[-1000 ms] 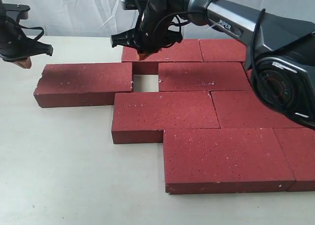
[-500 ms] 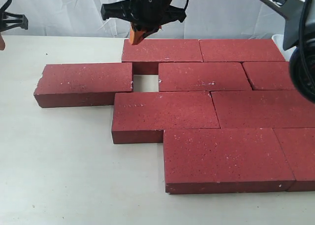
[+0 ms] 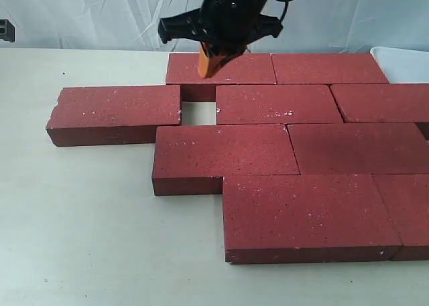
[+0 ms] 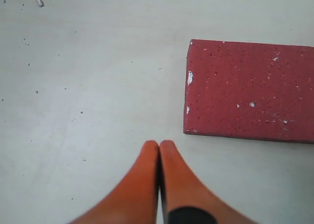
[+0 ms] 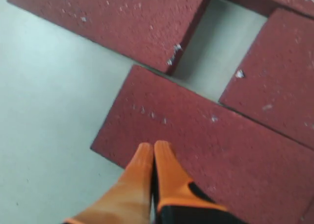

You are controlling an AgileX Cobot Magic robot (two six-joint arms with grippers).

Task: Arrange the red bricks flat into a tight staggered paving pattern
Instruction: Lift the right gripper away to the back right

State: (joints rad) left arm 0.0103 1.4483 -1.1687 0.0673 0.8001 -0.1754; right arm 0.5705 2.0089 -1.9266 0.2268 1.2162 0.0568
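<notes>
Left tool (image 4: 159, 144) and right tool (image 3: 209, 70) pressed together; right hangs over red bricks (image 3: 224, 150)

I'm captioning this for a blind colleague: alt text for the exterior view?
Red bricks lie flat in staggered rows on a table, with one gap near the left end. The right gripper, orange fingers shut, hangs over the far row.

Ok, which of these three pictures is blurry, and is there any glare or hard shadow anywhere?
Right wrist view: soft all over, the red bricks and their white specks smeared. Left wrist view: sharp, specks crisp on the single brick, the left gripper slightly soft. Exterior view: sharp, with even, soft light and no glare, only a mild shadow in the gap between bricks.
</notes>
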